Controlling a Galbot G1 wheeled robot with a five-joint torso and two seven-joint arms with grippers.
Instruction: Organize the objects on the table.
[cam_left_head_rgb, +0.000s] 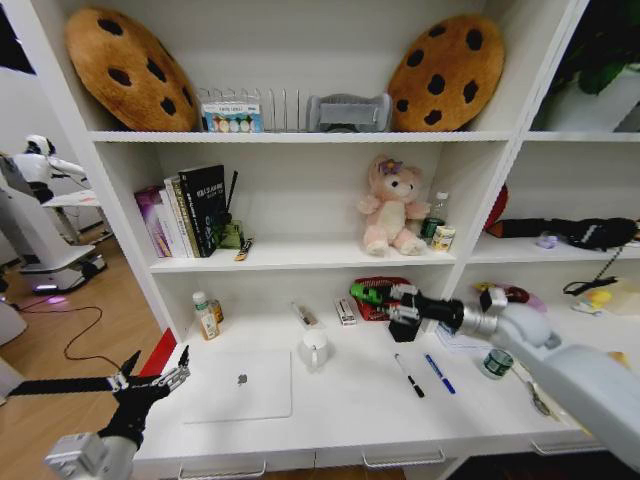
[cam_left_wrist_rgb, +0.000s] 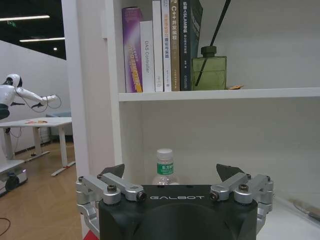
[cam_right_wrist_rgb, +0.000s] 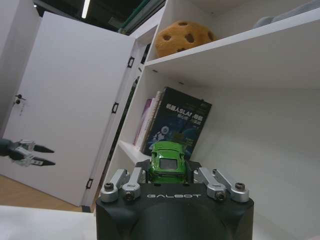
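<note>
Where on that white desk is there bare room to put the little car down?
Bare patch between the laptop and the pens, in front of the white cup. It is crowded behind the right gripper holding the green toy car.

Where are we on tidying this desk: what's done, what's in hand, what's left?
Nothing clearly looks put away yet. In hand: the right tool is shut on the green toy car, held above the back of the table. The left tool hangs open off the table's left end. Left on the top: the laptop, two pens and the green-label bottle.
</note>
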